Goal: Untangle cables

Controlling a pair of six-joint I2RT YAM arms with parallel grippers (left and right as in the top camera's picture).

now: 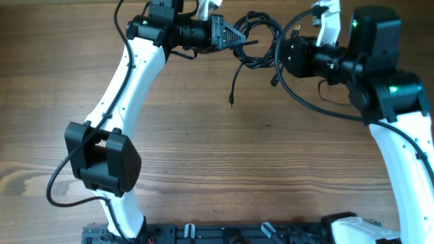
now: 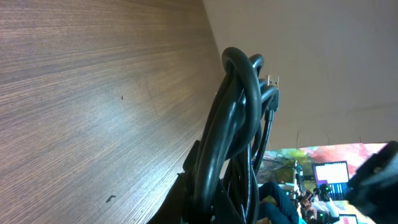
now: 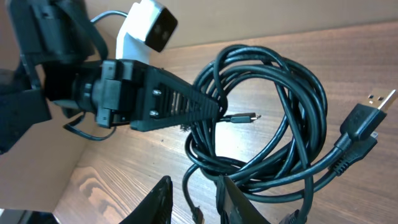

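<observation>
Seen from my remote station, both arms are meeting over the far part of the wooden tabletop [image 1: 203,156], where the black cable bundle [image 1: 261,37] is hanging in a loose coil of several loops.

The left hand [image 1: 239,38] is pointing into the bundle from its left side. Its two ribbed black fingers [image 3: 174,99] are pressing together into a wedge and pinching a few strands at the coil's left rim. In the left wrist view those strands are rising thick and close right in front of the lens.

The right hand [image 3: 194,200] is hovering at the bundle's right side. Its two fingers are standing apart, and one thin strand is running loose through the gap without being pinched. I am reading that hand as holding nothing.

A flat USB plug [image 3: 379,102] is sticking out at the bundle's right edge, while a small plug [image 3: 245,117] is poking into the coil's open middle. A thin loose tail [image 1: 234,85] is hanging from the bundle's near side above the tabletop.

The coil itself is hanging well above the wood.
</observation>
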